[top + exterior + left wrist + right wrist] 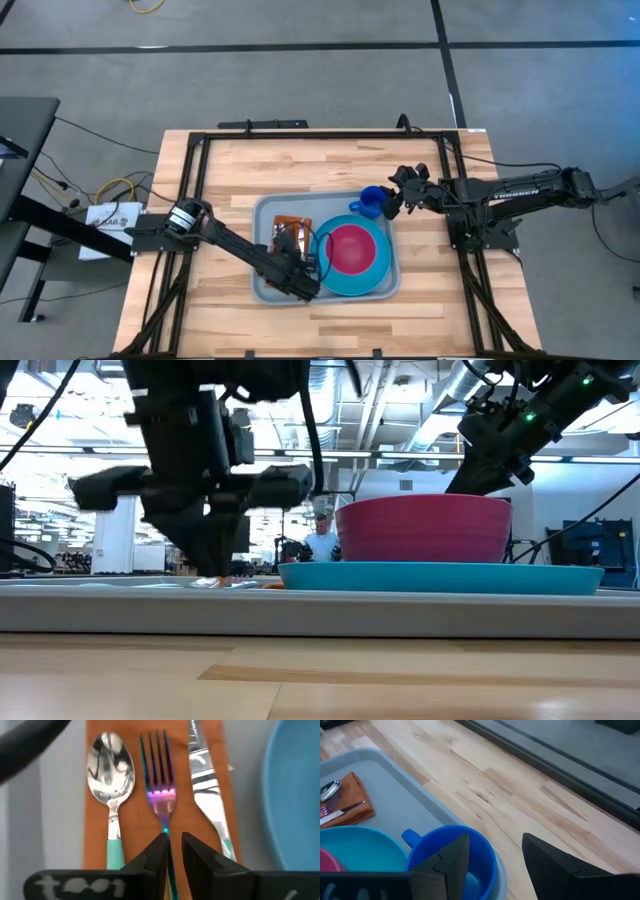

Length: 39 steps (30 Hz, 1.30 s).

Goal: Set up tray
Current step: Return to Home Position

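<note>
The pale grey-blue tray (pixel 268 210) lies mid-table. On it are a teal plate (pixel 352 284) carrying a pink bowl (pixel 348 248), a blue cup (pixel 370 203) at its far right corner, and an orange napkin (pixel 95 835) with a spoon (pixel 111 765), a fork (pixel 160 795) and a knife (pixel 205 780) laid side by side. My left gripper (pixel 174 845) points down over the napkin, narrowly open, with the fork's handle (pixel 171 870) between its fingers. My right gripper (pixel 495 845) is partly open at the cup (pixel 481 854), one finger over its mouth and one outside.
Bare wood runs around the tray, with a wide strip on the near side (pixel 300 325) and beyond the cup (pixel 485 785). Black frame rails edge the table (pixel 300 135). A person (pixel 320 540) stands far back in the room.
</note>
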Available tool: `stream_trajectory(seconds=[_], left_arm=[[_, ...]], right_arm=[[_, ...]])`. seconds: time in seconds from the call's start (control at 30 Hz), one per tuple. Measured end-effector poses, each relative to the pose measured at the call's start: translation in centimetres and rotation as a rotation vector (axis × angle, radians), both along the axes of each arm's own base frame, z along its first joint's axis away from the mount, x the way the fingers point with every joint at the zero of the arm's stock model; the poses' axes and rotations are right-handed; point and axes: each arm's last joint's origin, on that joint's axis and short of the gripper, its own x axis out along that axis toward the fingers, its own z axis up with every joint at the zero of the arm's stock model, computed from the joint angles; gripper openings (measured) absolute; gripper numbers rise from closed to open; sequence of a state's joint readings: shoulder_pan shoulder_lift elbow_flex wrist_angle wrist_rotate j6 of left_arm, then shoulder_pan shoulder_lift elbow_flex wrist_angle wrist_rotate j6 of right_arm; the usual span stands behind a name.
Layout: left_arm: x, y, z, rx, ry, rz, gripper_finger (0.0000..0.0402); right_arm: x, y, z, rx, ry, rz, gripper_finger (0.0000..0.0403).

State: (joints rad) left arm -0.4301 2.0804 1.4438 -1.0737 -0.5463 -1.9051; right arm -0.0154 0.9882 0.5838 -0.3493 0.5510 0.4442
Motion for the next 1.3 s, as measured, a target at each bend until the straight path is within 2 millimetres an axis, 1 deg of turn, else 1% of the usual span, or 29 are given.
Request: stream_trajectory(seconds=[0.1, 0.17, 0.3, 0.33, 0.4, 0.47, 0.53, 0.63, 0.7, 0.73, 0.8, 0.87, 0.9, 1.0, 1.07, 1.1, 1.13, 1.2, 1.23, 1.3], left_arm=[[0.2, 0.0, 1.4, 0.029, 0.056, -0.040, 0.0047], [0.3, 0.0, 3.0, 0.067, 0.101, -0.062, 0.0047], [0.0, 0.2, 7.5, 0.165, 0.246, -0.138, 0.0048], [0.2, 0.0, 8.5, 0.181, 0.233, -0.171, 0.0048], [0.3, 0.0, 10.7, 0.244, 0.226, -0.339, 0.0048], [-0.2, 0.3, 13.2, 0.319, 0.268, -0.509, 0.0048], [-0.9, 0.7, 15.4, 0.403, 0.287, -0.595, 0.0048], [-2.8, 1.8, 18.2, 0.521, 0.348, -0.718, 0.0048], [-4.3, 2.6, 20.4, 0.584, 0.339, -0.756, 0.0048], [-5.2, 3.0, 21.3, 0.604, 0.352, -0.784, 0.0048], [-6.8, 3.6, 22.6, 0.619, 0.346, -0.820, 0.0048], [-8.6, 4.3, 23.9, 0.631, 0.316, -0.827, 0.0048], [-9.8, 4.7, 24.4, 0.633, 0.307, -0.840, 0.0048], [-13.7, 6.5, 25.2, 0.655, 0.268, -0.834, 0.0048], [-16.5, 7.8, 24.6, 0.648, 0.229, -0.807, 0.0048], [-18.0, 8.6, 24.1, 0.638, 0.203, -0.786, 0.0048], [-19.4, 9.3, 23.4, 0.628, 0.174, -0.757, 0.0048], [-22.0, 10.6, 21.2, 0.600, 0.104, -0.686, 0.0048], [-23.0, 11.1, 19.9, 0.581, 0.046, -0.643, 0.0048], [-24.2, 11.8, 17.4, 0.544, -0.094, -0.579, 0.0048]], right_arm=[[0.1, 0.0, 0.1, -0.001, -0.018, -0.001, 0.0177], [0.3, 0.0, 0.3, -0.002, -0.044, -0.001, 0.0177], [0.5, 0.0, 0.5, 0.000, -0.075, 0.001, 0.0177], [0.5, 0.0, 0.5, 0.001, -0.074, 0.002, 0.0177], [0.5, 0.0, 0.5, 0.001, -0.075, 0.003, 0.0177], [0.5, 0.0, 0.5, 0.001, -0.073, 0.003, 0.0177], [0.4, 0.0, 0.5, 0.001, -0.066, 0.003, 0.0177], [0.4, 0.0, 0.5, -0.011, -0.066, 0.005, 0.0177], [0.5, -0.2, 0.7, -0.057, -0.057, 0.021, 0.0177], [0.6, -0.2, 0.8, -0.062, -0.054, 0.027, 0.0177], [0.6, -0.2, 1.1, -0.050, -0.059, 0.039, 0.0177], [0.8, -0.1, 1.9, -0.047, -0.062, 0.052, 0.0177], [0.7, 0.0, 2.4, -0.044, -0.057, 0.064, 0.0177], [0.5, 0.6, 3.8, -0.051, -0.023, 0.107, 0.0177], [0.1, 1.1, 4.7, -0.051, -0.001, 0.131, 0.0177], [-0.1, 1.3, 5.2, -0.049, -0.003, 0.143, 0.0177], [-0.2, 1.6, 5.6, -0.042, -0.015, 0.151, 0.0177], [-0.6, 2.2, 6.1, -0.040, -0.040, 0.190, 0.0177], [-0.9, 2.5, 6.3, -0.053, -0.039, 0.231, 0.0177], [-1.5, 2.8, 7.0, -0.075, -0.049, 0.322, 0.0177]])
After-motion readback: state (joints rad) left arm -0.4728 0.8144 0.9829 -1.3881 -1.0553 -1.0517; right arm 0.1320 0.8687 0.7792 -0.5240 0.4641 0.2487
